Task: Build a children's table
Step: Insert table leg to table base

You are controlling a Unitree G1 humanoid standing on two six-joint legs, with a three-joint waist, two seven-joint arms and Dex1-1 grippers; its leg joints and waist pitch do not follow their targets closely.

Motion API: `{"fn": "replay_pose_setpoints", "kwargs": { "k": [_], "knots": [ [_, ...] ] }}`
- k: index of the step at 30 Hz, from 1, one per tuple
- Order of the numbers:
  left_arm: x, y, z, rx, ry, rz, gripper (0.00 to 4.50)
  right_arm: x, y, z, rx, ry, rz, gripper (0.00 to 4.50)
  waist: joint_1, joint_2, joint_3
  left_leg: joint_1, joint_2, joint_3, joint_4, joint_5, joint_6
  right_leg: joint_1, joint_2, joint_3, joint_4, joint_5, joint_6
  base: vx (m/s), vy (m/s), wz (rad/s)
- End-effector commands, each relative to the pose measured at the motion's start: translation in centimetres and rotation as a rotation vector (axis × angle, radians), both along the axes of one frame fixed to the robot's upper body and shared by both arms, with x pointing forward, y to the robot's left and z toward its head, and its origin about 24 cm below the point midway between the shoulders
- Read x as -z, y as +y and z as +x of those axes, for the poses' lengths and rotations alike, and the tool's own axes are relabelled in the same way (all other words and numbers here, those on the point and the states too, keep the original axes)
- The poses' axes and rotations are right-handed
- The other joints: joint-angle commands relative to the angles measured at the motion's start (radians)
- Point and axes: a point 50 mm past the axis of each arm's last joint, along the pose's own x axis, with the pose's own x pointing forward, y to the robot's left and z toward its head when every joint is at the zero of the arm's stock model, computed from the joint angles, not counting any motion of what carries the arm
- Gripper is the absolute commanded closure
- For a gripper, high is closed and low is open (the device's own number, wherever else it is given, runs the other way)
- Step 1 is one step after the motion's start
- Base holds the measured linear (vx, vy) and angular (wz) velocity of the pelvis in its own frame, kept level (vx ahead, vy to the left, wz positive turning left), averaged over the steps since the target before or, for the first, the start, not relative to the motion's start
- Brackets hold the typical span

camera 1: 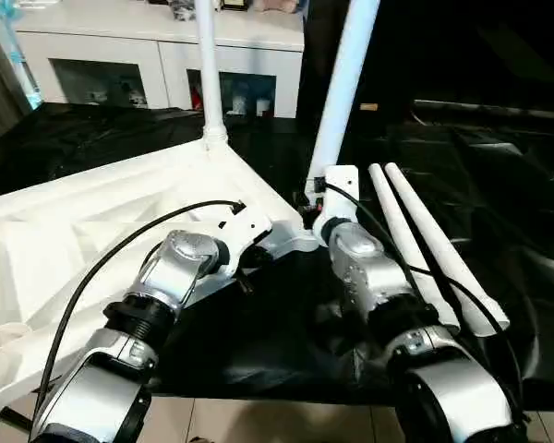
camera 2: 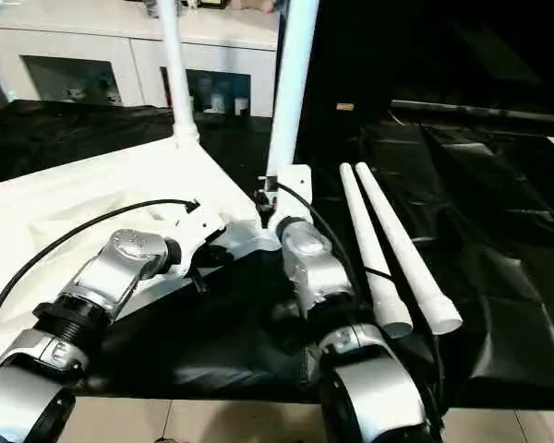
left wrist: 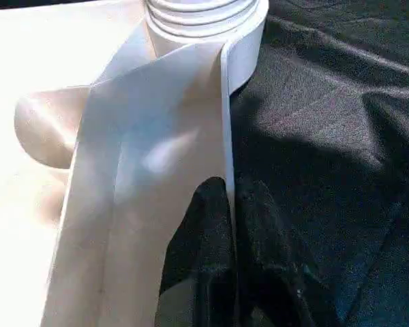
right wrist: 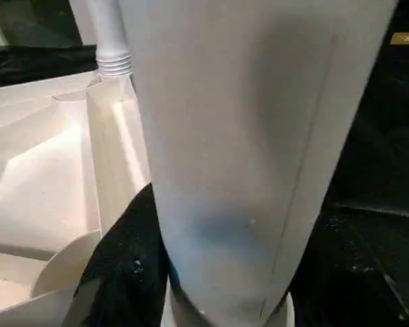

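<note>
The white table top [camera 1: 83, 221] lies upside down on a black cloth. One white leg [camera 1: 208, 65] stands in its far corner socket. A second leg [camera 1: 346, 83] rises from the near right corner socket, and my right gripper [camera 1: 318, 197] is shut around its lower end; one black finger [right wrist: 129, 272] shows beside the tube. My left gripper [left wrist: 230, 191] is shut on the top's thin raised rim [left wrist: 226, 122] just short of that corner. Two loose legs [camera 1: 408, 245] [camera 1: 440, 242] lie side by side on the cloth to the right of my right arm.
The black cloth [camera 1: 508, 185] covers the work surface, with its front edge near me above a tiled floor [camera 1: 258, 420]. A white cabinet with glass-front shelves [camera 1: 157, 55] stands at the back.
</note>
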Motion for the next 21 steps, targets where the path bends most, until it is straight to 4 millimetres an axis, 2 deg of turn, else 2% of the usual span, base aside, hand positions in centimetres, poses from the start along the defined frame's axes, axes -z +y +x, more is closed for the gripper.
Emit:
{"fn": "replay_pose_setpoints", "kwargs": {
  "k": [1, 2, 3, 5, 8, 9, 12, 15, 16, 19, 20, 21],
  "knots": [
    [-2.9, -1.3, 0.8, 0.049, -0.115, -0.07, 4.5, 3.9, -0.8, -1.4, 0.035, 0.178, -0.028, 2.61, -0.007, 0.007, -0.045, 0.05, 0.04, -0.031, -0.1, -0.677, -0.082, -0.006, -0.046, 0.012, -0.086, -0.519, -0.116, 0.0, 0.0, 0.0],
    [-2.9, -1.3, 0.8, 0.049, -0.115, -0.07, 4.5, 3.9, -0.8, -1.4, 0.035, 0.178, -0.027, 2.61, -0.007, 0.007, -0.045, 0.049, 0.041, -0.032, -0.1, -0.672, -0.08, -0.005, -0.046, 0.013, -0.084, -0.512, -0.12, 0.0, 0.0, 0.0],
    [-3.0, -1.2, 0.8, 0.048, -0.115, -0.069, 4.5, 3.9, -0.8, -1.3, 0.036, 0.176, -0.025, 2.61, -0.008, 0.002, -0.045, 0.046, 0.041, -0.031, -0.101, -0.669, -0.079, -0.003, -0.046, 0.012, -0.084, -0.51, -0.12, 0.0, 0.0, 0.0],
    [-3.0, -1.1, 0.8, 0.047, -0.114, -0.071, 4.5, 3.7, -0.7, -1.2, 0.018, 0.165, -0.024, 2.61, -0.007, 0.005, -0.045, 0.048, 0.042, -0.03, -0.101, -0.663, -0.079, -0.004, -0.047, 0.015, -0.083, -0.505, -0.124, 0.0, 0.0, 0.0],
    [-3.0, -1.1, 0.8, 0.047, -0.116, -0.072, 4.5, 3.3, -0.5, -1.0, -0.005, 0.141, -0.009, 2.61, -0.005, 0.002, -0.044, 0.045, 0.042, -0.029, -0.102, -0.647, -0.076, -0.003, -0.048, 0.017, -0.082, -0.506, -0.128, 0.0, 0.0, 0.0],
    [-3.0, -1.1, 0.8, 0.048, -0.116, -0.072, 4.5, 3.2, -0.5, -1.0, -0.008, 0.136, -0.003, 2.05, -0.005, 0.002, -0.045, 0.047, 0.042, -0.028, -0.101, -0.648, -0.076, -0.004, -0.049, 0.017, -0.083, -0.509, -0.128, 0.0, 0.0, 0.0],
    [-3.1, -1.1, 0.8, 0.05, -0.117, -0.073, 4.5, 2.6, -0.1, -0.7, -0.045, 0.106, 0.017, 1.89, -0.003, 0.001, -0.044, 0.046, 0.043, -0.027, -0.101, -0.63, -0.071, -0.004, -0.05, 0.019, -0.083, -0.505, -0.134, 0.0, 0.0, 0.0],
    [-3.1, -1.1, 0.9, 0.051, -0.119, -0.071, 4.5, 2.1, 0.2, -0.5, -0.072, 0.083, 0.028, 1.58, 0.001, -0.001, -0.05, 0.036, 0.045, -0.021, -0.101, -0.558, -0.062, 0.005, -0.049, 0.026, -0.071, -0.412, -0.166, 0.0, 0.0, 0.0],
    [-3.1, -1.1, 0.9, 0.052, -0.12, -0.071, 4.5, 1.8, 0.2, -0.4, -0.078, 0.073, 0.035, 1.43, 0.005, -0.001, -0.049, 0.036, 0.044, -0.016, -0.1, -0.534, -0.054, 0.003, -0.051, 0.029, -0.071, -0.405, -0.171, 0.0, 0.0, 0.0],
    [-3.2, -1.0, 0.9, 0.056, -0.122, -0.07, 4.5, 1.1, 0.3, -0.1, -0.091, 0.043, 0.057, 1.35, 0.009, 0.001, -0.05, 0.034, 0.045, -0.014, -0.098, -0.488, -0.046, 0.008, -0.052, 0.03, -0.068, -0.401, -0.174, 0.0, 0.0, 0.0],
    [-3.2, -1.0, 0.9, 0.056, -0.122, -0.07, 4.5, 1.1, 0.3, -0.1, -0.091, 0.043, 0.057, 1.1, 0.011, 0.001, -0.052, 0.032, 0.046, -0.013, -0.098, -0.469, -0.045, 0.01, -0.051, 0.031, -0.066, -0.378, -0.178, 0.0, 0.0, 0.0],
    [-3.2, -1.0, 0.9, 0.062, -0.126, -0.068, 4.5, 0.6, 0.4, 0.1, -0.115, 0.014, 0.064, 1.1, 0.011, 0.0, -0.052, 0.031, 0.046, -0.012, -0.099, -0.46, -0.044, 0.011, -0.05, 0.03, -0.064, -0.368, -0.18, 0.0, 0.0, 0.0]
  ]
}}
